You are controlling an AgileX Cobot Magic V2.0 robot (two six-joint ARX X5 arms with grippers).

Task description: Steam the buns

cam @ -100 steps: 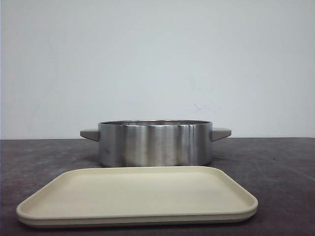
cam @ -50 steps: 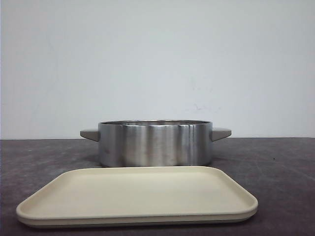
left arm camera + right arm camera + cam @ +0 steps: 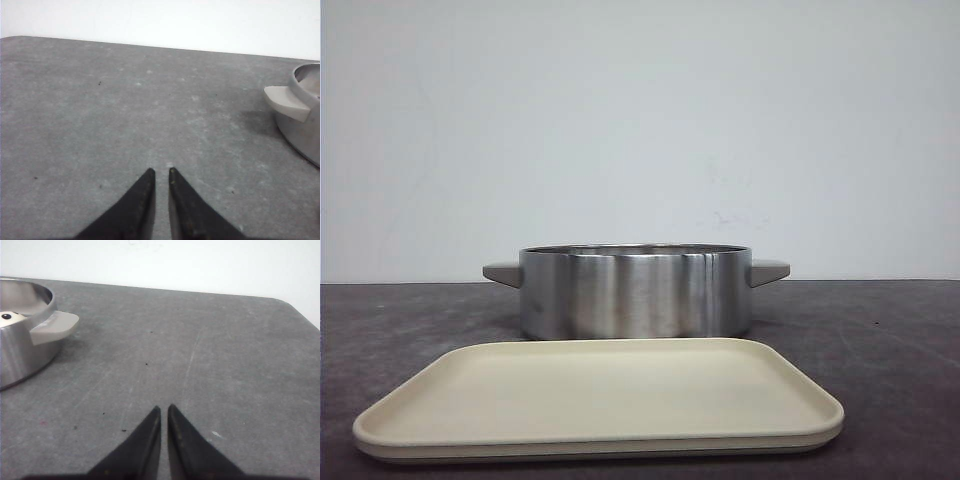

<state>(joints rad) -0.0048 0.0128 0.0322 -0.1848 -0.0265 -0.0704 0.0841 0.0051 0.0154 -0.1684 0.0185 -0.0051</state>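
Observation:
A steel steamer pot (image 3: 636,291) with grey side handles stands on the table behind an empty cream tray (image 3: 600,395). The pot also shows in the left wrist view (image 3: 302,120) and the right wrist view (image 3: 22,340). In the right wrist view a white bun (image 3: 10,318) with a black eye peeks over the pot's rim; the other buns are hidden. My left gripper (image 3: 160,172) is shut and empty over bare table left of the pot. My right gripper (image 3: 164,408) is shut and empty over bare table right of the pot. Neither gripper shows in the front view.
The grey table (image 3: 880,340) runs to a white wall behind. Its rounded far corners show in the left wrist view (image 3: 15,40) and the right wrist view (image 3: 285,302).

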